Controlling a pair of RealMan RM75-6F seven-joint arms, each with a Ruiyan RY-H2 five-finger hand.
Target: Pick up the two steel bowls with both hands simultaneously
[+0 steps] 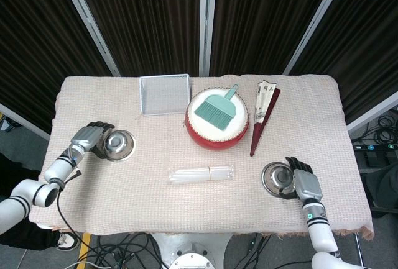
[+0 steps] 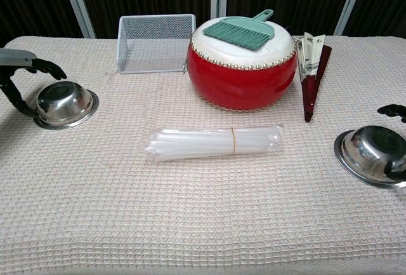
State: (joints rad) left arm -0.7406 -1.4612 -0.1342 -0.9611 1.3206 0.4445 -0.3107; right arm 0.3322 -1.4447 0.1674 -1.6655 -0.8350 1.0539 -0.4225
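Presently two steel bowls sit on the counter (image 1: 155, 200): left bowl (image 1: 118, 145) just inside the left hand (image 1: 89, 138), right bowl (image 1: 278, 178) just inside the right hand (image 1: 301, 185). Both hands spread wide around the rims; contact indiscernible.

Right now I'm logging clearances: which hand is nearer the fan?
Right. The right hand sits at the near-right bowl, just below the fan; the left hand is across the table at the other bowl.
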